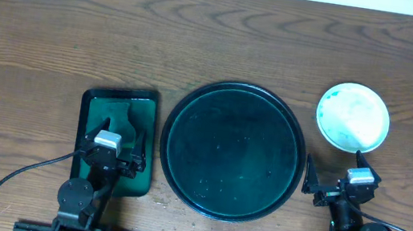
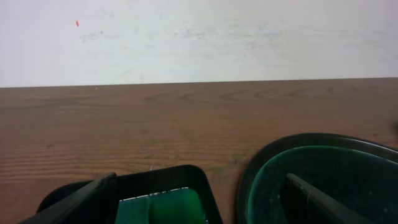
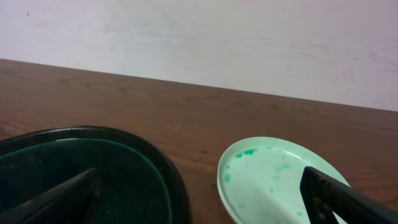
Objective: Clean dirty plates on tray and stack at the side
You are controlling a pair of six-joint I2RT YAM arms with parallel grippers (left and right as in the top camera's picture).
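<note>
The large round dark tray (image 1: pixel 182 177) sits at the table's middle with nothing on it; it also shows in the left wrist view (image 2: pixel 249 180) and the right wrist view (image 3: pixel 163 167). The white plates (image 1: pixel 353 117) lie stacked on the table to the right of the tray. The top plate (image 3: pixel 273 174) carries faint teal-green smears. My right gripper (image 1: pixel 334 166) is open and empty, just in front of the plates, between them and the tray (image 3: pixel 199 208). My left gripper (image 1: pixel 118 126) is open and empty over the small rectangular green tray (image 2: pixel 199 208).
The rectangular green tray (image 1: pixel 95 104) stands left of the round tray and holds a green sponge (image 2: pixel 165 208). Bare wooden table lies behind everything, up to a white wall (image 2: pixel 199 37). Black cables run along the front edge.
</note>
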